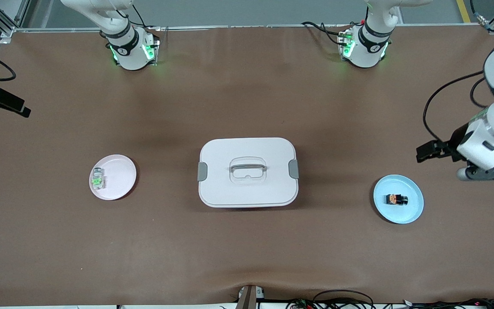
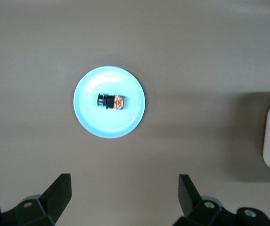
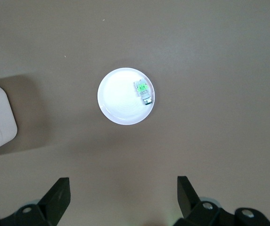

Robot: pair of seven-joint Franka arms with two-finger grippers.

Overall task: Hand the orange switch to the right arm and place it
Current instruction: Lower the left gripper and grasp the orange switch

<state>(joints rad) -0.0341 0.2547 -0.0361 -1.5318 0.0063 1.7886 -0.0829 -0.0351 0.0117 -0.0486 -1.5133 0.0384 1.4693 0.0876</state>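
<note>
We have moved nothing: the tiny black orange-marked switch (image 1: 396, 199) lies on its round pale-blue plate (image 1: 414, 210) at our released left pincer's (image 2: 124, 188) twelve o'clock; right pincer (image 3: 123, 188) waits, released.

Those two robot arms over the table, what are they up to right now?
Nothing is being held yet. The orange switch lies on a blue plate toward the left arm's end of the table. The left hand hangs open, up in the air beside that plate. The right hand hangs open too, high over the table by a pink plate holding a clear block with green marks. A closed white box sits between the plates.
</note>
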